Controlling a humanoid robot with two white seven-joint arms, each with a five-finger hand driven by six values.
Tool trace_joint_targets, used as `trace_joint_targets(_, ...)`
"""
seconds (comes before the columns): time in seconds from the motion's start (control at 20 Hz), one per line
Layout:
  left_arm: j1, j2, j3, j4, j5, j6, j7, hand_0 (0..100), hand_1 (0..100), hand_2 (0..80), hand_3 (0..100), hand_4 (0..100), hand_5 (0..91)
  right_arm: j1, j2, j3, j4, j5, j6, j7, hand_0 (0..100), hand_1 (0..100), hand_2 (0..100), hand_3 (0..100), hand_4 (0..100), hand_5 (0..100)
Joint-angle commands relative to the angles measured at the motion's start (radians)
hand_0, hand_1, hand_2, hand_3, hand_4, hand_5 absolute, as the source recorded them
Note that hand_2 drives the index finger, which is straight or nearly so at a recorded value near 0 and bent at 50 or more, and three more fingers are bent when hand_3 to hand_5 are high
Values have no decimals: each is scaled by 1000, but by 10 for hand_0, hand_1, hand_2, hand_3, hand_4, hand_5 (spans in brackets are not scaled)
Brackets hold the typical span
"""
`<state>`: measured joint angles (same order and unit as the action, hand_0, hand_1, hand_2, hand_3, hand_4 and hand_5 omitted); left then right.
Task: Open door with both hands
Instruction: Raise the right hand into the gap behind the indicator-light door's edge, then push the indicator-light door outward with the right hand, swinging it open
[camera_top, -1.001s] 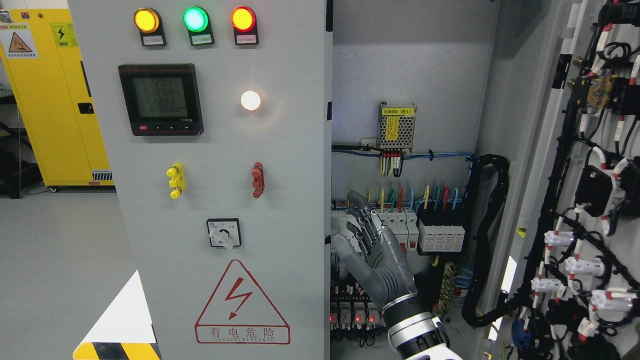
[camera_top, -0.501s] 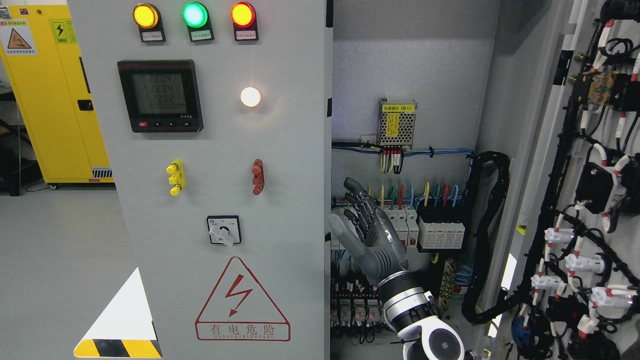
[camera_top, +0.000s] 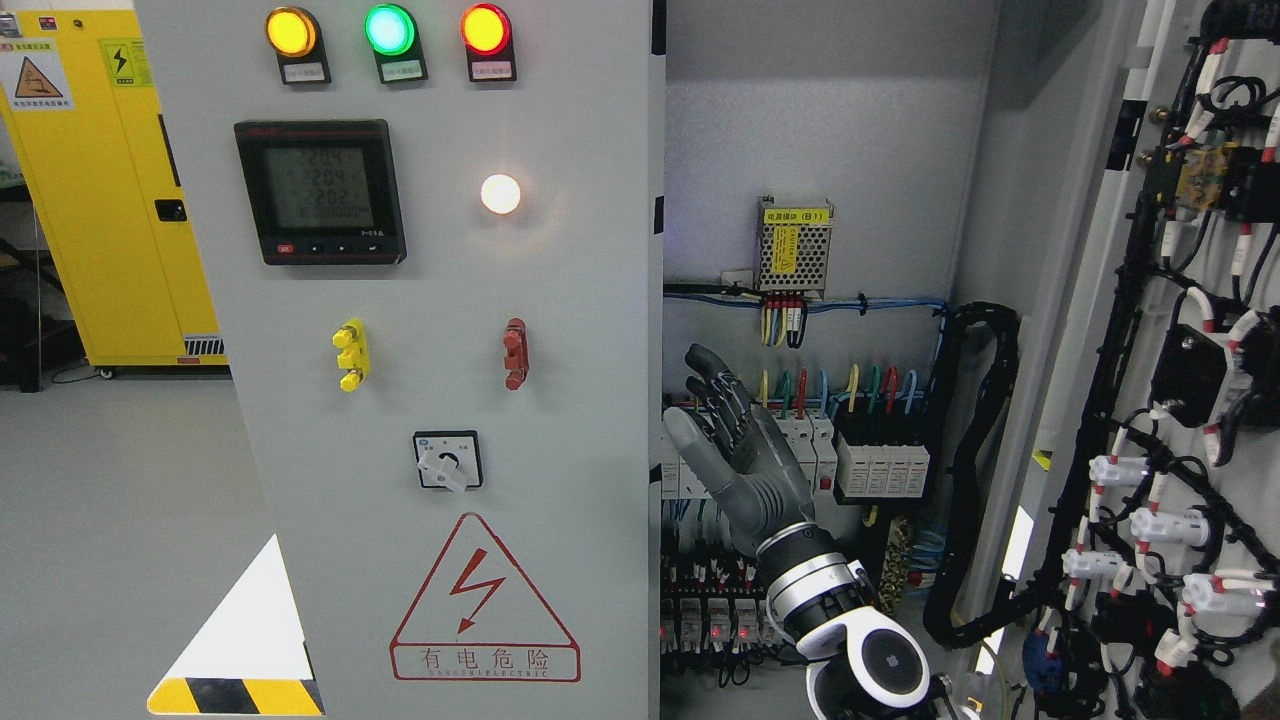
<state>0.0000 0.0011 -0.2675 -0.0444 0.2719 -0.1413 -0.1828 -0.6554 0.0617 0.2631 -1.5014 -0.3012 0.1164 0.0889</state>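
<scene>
I see one hand (camera_top: 735, 440) in the head view. Its arm enters at the bottom edge right of the middle, so I treat it as the right hand. The fingers (camera_top: 712, 385) are extended and relaxed, slightly apart, holding nothing. The left hand is out of view.

There are two doors. The left door (camera_top: 560, 300) is shut as far as I can judge; it carries the meter (camera_top: 320, 192), three lamps and the warning sign (camera_top: 485, 605). The right door (camera_top: 1190, 330) already stands swung open at the picture's right, showing its inner wiring. Between them the cabinet interior is exposed, with breakers (camera_top: 880, 465) behind the hand.

Key relation: the free vertical edge (camera_top: 657, 300) of the left door lies just to the left of the hand, with the thumb nearest it. I cannot tell whether they touch. The edge runs vertically; the fingers point up and slightly left, nearly parallel to it.

Judgement: the right hand is the one positioned to hook that edge. The next move would need the fingers carried left behind the edge, then a pull toward the robot.
</scene>
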Motion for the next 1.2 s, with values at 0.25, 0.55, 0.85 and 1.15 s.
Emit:
trace_joint_targets(0.25, 21, 22, 1, 6, 3, -1, 0, 120, 556, 0, 0, 0, 0, -53, 0, -41, 104, -71, 2, 78, 0, 500, 40, 0, 0, 0)
trace_joint_targets(0.55, 23, 23, -1, 6, 3, 0, 0, 120, 556, 0, 0, 0, 0, -76, 4, -42, 125, -81, 2, 121, 0, 500, 40, 0, 0, 0)
trace_joint_targets(0.85, 23, 39, -1, 6, 1, 0, 0, 120, 556, 0, 0, 0, 0, -92, 1, -88, 174, -137, 9, 189, 0, 500, 40, 0, 0, 0)
trace_joint_targets(1.15, 25, 46, 1, 8, 4, 0, 0, 120, 556, 0, 0, 0, 0, -93, 4, -90, 170, -167, 74, 252, 0, 500, 40, 0, 0, 0)
